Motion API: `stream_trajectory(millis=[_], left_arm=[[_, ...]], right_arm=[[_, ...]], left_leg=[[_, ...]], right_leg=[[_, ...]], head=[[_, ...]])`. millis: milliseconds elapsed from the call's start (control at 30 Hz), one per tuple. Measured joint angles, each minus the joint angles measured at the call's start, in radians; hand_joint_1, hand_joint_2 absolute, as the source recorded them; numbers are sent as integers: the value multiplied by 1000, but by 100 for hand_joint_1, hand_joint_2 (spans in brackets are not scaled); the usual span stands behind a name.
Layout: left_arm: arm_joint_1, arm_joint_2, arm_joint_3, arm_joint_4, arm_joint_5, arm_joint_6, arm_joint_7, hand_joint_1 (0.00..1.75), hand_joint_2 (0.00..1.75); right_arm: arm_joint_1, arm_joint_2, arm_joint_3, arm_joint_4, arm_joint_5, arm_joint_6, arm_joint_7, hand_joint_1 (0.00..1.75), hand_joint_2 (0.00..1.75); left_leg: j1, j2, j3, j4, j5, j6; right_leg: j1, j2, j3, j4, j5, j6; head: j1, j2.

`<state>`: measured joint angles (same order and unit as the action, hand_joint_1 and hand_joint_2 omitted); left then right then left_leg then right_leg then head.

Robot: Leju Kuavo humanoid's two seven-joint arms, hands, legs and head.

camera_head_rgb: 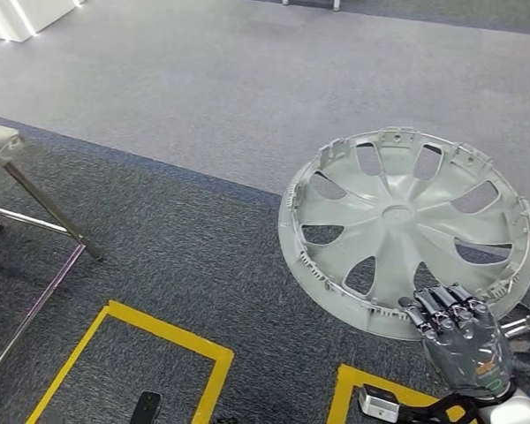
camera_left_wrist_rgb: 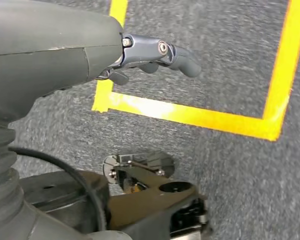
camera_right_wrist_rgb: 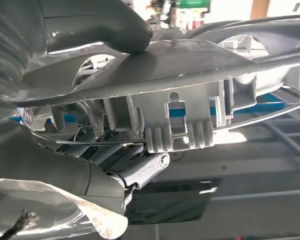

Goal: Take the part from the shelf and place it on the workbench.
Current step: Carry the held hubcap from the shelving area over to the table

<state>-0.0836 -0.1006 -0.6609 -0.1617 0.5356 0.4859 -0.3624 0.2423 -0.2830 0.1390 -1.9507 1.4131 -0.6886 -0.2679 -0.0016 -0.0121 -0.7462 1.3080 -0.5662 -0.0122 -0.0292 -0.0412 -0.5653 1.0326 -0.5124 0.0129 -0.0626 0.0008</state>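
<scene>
Our right hand (camera_head_rgb: 461, 329) grips the rim of the round, ribbed grey plastic wheel cover (camera_head_rgb: 405, 225); our left hand (camera_left_wrist_rgb: 156, 55) hangs empty, fingers loosely curled, above speckled carpet (camera_left_wrist_rgb: 235, 180).

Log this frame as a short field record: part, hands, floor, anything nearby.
part: grey plastic wheel cover with spoke cut-outs, inner ribbed side up, held in the air over the carpet
right hand: right hand grips the cover's near rim, thumb pressed on one face, fingers under the clip side
left hand: left hand holds nothing, fingers slightly curled, hanging above the floor
floor: dark grey carpet with yellow tape rectangles
nearby: metal frame legs at left
</scene>
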Motion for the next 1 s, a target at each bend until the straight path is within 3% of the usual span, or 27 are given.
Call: stream_trajectory(millis=[33, 67, 133, 200, 267, 300, 367, 433, 467, 500, 533, 567, 633, 700, 767, 800, 867, 933, 1000], left_arm=[[1, 0, 0, 0, 0, 0, 0, 0, 175], [2, 1, 0, 0, 0, 1, 0, 0, 175], [1, 1, 0, 0, 0, 1, 0, 0, 175], [-2, 1, 0, 0, 0, 2, 0, 0, 175], [-2, 2, -1, 0, 0, 3, 0, 0, 175], [0, 3, 0, 0, 0, 3, 0, 0, 175], [-1, 4, 0, 0, 0, 4, 0, 0, 175], [-4, 4, -1, 0, 0, 5, 0, 0, 175], [-5, 3, -1, 0, 0, 5, 0, 0, 175], [-4, 2, -1, 0, 0, 4, 0, 0, 175], [-4, 2, -1, 0, 0, 4, 0, 0, 175], [-3, 2, -1, 0, 0, 3, 0, 0, 175], [-3, 2, -1, 0, 0, 2, 0, 0, 175], [-5, 1, -1, -1, 0, 1, 0, 0, 175], [-2, 2, -1, -1, 0, 1, 0, 0, 175], [0, 4, -1, -1, 0, 1, 0, 0, 175], [2, 6, -1, -1, 0, 2, 0, 0, 175], [-2, 7, -1, -1, 0, 2, 0, 0, 175], [-4, 8, -1, -1, 0, 2, 0, 0, 175]], right_arm=[[0, 4, -1, 0, -2, 0, -6, 175, 175], [0, 6, -3, 0, -3, 0, -11, 175, 175], [-1, 11, -5, 0, -6, 0, -18, 175, 175], [-2, 14, -9, 0, -7, 0, -20, 175, 175], [-4, 16, -12, 0, -8, 0, -20, 175, 175], [-6, 17, -14, 0, -8, 0, -20, 175, 175], [-9, 17, -17, 0, -10, 0, -19, 175, 175], [-9, 18, -20, 0, -10, 0, -19, 175, 175], [-8, 18, -20, 1, -10, 0, -20, 175, 175], [-7, 18, -21, 1, -10, 0, -20, 175, 175], [-5, 18, -21, 1, -10, 0, -20, 175, 175], [-4, 18, -22, 2, -10, 0, -20, 175, 175], [-4, 19, -23, 2, -10, 0, -20, 175, 175], [-4, 19, -24, 2, -10, 0, -21, 175, 175], [-4, 20, -25, 2, -8, -1, -23, 175, 175], [-4, 21, -25, 2, -8, 0, -23, 175, 175], [-4, 22, -26, 3, -7, 0, -24, 175, 175], [-4, 23, -27, 4, -8, -1, -25, 175, 175], [-5, 24, -27, 5, -9, -1, -28, 175, 175]], left_leg=[[2, 3, 7, -18, 22, -1], [3, 10, 31, -69, 57, -1], [-3, 53, 93, -198, 110, 6], [-14, 82, 121, -257, 118, 18], [-19, 65, 123, -263, 114, 31], [-19, 52, 128, -269, 115, 37], [-13, 29, 138, -280, 119, 50], [-11, 6, 141, -282, 119, 58], [-11, -8, 141, -282, 118, 61], [-11, -23, 142, -282, 117, 62], [-11, -39, 145, -281, 115, 62], [-11, -55, 148, -280, 114, 60], [-12, -84, 150, -275, 108, 54], [-11, -110, 145, -270, 104, 43], [-7, -133, 139, -270, 106, 32], [-6, -132, 139, -268, 104, 27], [-10, -83, 120, -227, 79, 16], [-8, -20, 67, -115, 24, 7], [-3, -2, 11, -8, -7, 1]], right_leg=[[0, -13, 4, 0, -3, 1], [0, -26, 8, 0, -7, 3], [3, -49, 18, 0, -16, 11], [6, -70, 26, -1, -24, 24], [6, -91, 36, -7, -29, 35], [4, -88, 40, -5, -35, 40], [0, -38, 19, 44, -68, 46], [0, 23, -52, 167, -119, 45], [1, 34, -90, 226, -135, 44], [2, 39, -117, 258, -133, 44], [2, 41, -127, 255, -112, 43], [2, 46, -118, 215, -73, 42], [-4, 86, -73, 88, 2, 39], [-7, 121, -37, 14, 24, 36], [-5, 111, -26, 5, 19, 30], [-5, 99, -23, 2, 19, 25], [-7, 72, -13, -5, 17, 14], [-3, 42, -5, -6, 11, 4], [-1, 11, 4, -6, 3, 1]], head=[[0, 0], [0, 0], [0, 0], [1, 0], [2, 0], [2, 0], [8, 0], [15, 0], [16, 0], [16, 0], [16, 0], [17, 0], [17, 0], [16, 0], [15, 0], [16, 0], [10, 0], [4, 0], [3, 0]])
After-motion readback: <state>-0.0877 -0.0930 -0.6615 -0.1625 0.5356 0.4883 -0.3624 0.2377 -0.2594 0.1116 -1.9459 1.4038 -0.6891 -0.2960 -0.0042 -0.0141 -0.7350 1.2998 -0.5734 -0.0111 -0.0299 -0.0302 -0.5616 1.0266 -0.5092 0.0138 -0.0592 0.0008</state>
